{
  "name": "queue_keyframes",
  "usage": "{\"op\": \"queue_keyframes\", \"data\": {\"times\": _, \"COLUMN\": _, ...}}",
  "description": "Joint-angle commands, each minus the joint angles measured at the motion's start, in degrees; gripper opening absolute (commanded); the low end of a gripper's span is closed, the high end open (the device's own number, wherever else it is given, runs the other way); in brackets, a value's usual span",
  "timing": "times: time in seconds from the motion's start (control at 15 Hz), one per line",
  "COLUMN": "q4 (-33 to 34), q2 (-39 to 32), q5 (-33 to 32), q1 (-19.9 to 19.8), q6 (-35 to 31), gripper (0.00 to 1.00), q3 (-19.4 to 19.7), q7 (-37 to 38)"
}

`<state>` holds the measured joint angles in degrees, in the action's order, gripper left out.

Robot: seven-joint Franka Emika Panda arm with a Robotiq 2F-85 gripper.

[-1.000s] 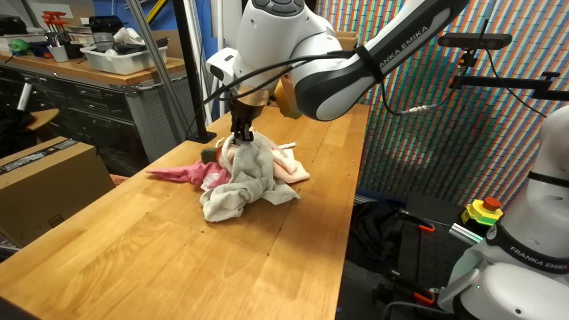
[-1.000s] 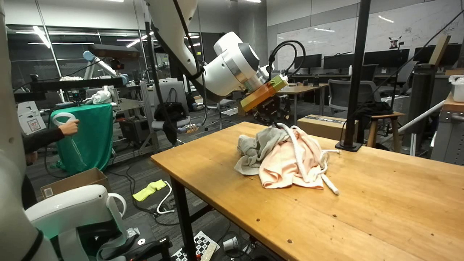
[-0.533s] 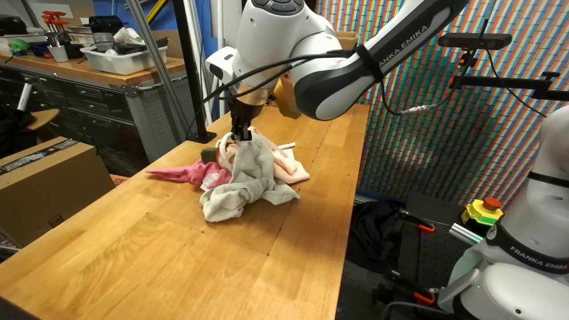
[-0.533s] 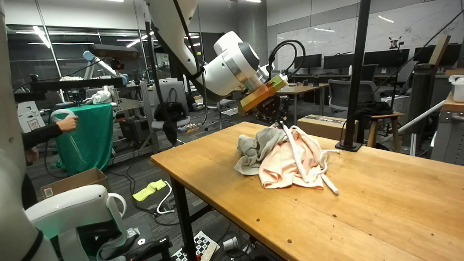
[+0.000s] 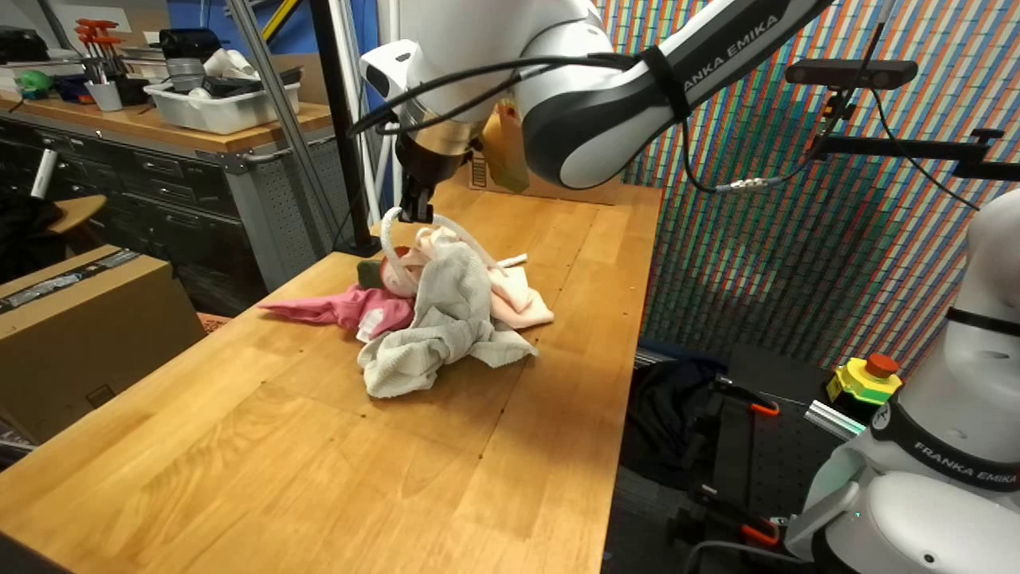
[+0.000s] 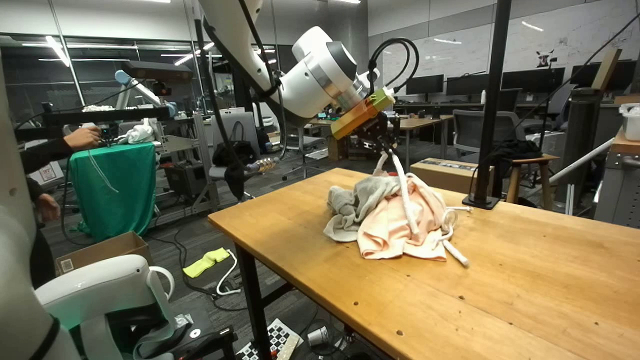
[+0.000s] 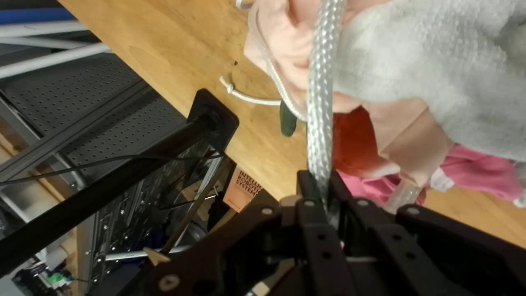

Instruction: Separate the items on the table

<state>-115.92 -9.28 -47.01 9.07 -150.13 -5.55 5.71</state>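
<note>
Holding the white rope (image 7: 322,94) looped higher than the grey towel (image 5: 453,299), I have the gripper (image 5: 416,214) closed around it, presumably to draw it off first: it crosses the peach cloth (image 6: 382,235), partly under that towel; the pink cloth (image 5: 347,308) lies beside the towel.

We find a thick braided white rope (image 7: 320,90) held aloft in an arch above the table (image 5: 335,462), one length crossing a creased peach cloth (image 6: 385,230). A grey cloth (image 5: 450,311), rumpled and twisted, overlaps the peach one. A pink cloth (image 5: 343,309) lies crumpled beside the grey one, one end tapering to a point. We note a red object (image 7: 354,139), partly covered by the peach cloth, and near it a dark green object (image 5: 369,274), partly hidden; we cannot identify either. A thin white cord (image 7: 257,99) ends in a knot.
</note>
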Motion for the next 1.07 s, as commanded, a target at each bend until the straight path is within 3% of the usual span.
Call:
{"op": "queue_keyframes", "data": {"times": 0.0, "q4": 1.5, "q2": 4.4, "q5": -0.3, "q1": 0.9, "q6": 0.0, "gripper": 0.05, "q3": 0.0, "q7": 5.6}}
{"op": "queue_keyframes", "data": {"times": 0.73, "q4": 12.4, "q2": 17.4, "q5": -2.0, "q1": 0.9, "q6": 4.2, "gripper": 0.05, "q3": -1.5, "q7": 24.2}}
{"op": "queue_keyframes", "data": {"times": 1.0, "q4": 19.3, "q2": 19.8, "q5": -0.5, "q1": -3.4, "q6": 8.7, "gripper": 0.05, "q3": -3.7, "q7": 28.9}}
